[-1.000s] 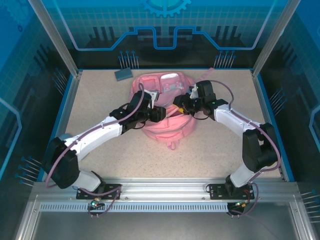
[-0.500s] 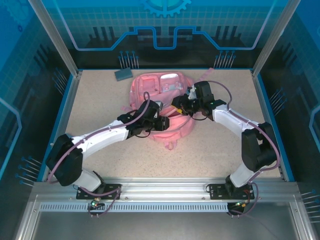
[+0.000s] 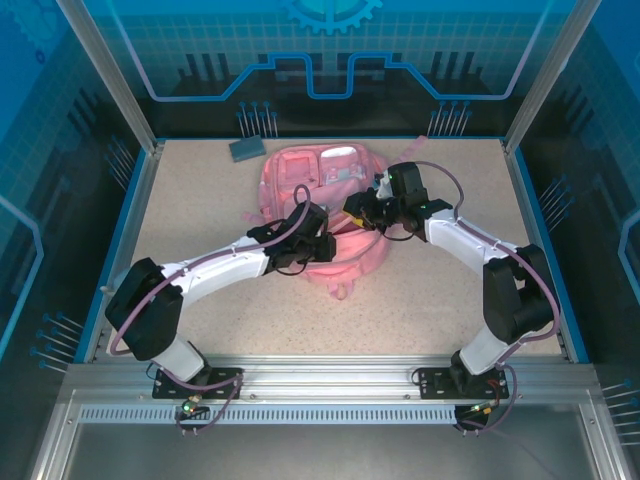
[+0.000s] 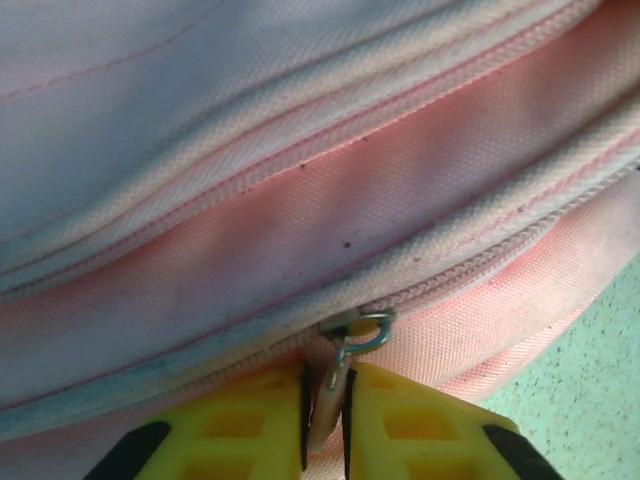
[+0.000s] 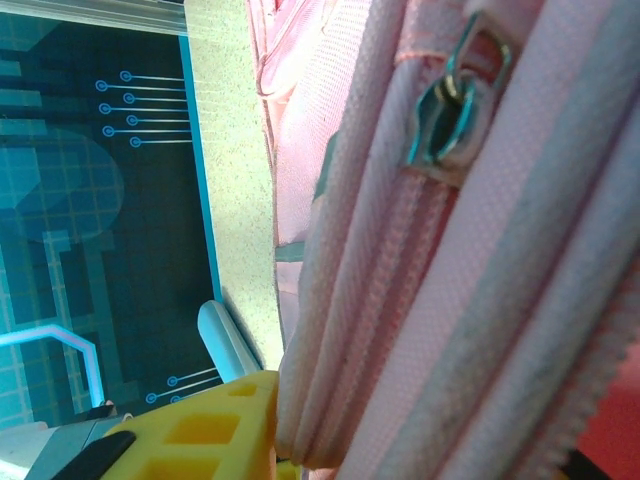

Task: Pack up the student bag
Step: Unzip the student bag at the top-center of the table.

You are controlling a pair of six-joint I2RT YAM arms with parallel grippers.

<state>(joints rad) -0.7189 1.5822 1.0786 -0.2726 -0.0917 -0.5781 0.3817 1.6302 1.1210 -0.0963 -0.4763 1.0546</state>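
Near edge: aluminium rail (image 3: pixel 330 385) carrying both arm bases. Left arm (image 3: pixel 210 272), white and black with a purple cable, reaches up and to the right across the speckled beige table (image 3: pixel 200 210). Right arm (image 3: pixel 465 238) is folded at its elbow near the table's right side and reaches left. Left end effector (image 4: pixel 322 395) sits at the near left part of the student bag (image 3: pixel 285 185). Its yellow fingers (image 4: pixel 240 420) stand almost together, clamped on the pale zip pull (image 4: pixel 340 360) that hangs by a metal link from a slider on the bag's zip seam. Right end effector (image 3: pixel 356 213) is at the bag's right side, opposite the left one. In the wrist view one yellow finger (image 5: pixel 200 435) lies against the bag's stacked pink seams and the other finger is hidden behind fabric, so whether it grips cannot be told. A second metal zip slider (image 5: pixel 450 110) shows on a seam above that finger. The student bag — pink fabric, the largest item — lies flat at the middle of the table, towards the far side, between the two end effectors. Farther left, apart from the bag: a small flat grey block (image 3: pixel 247 148) near the far edge. Beyond the table: blue printed panels (image 3: pixel 330 60).
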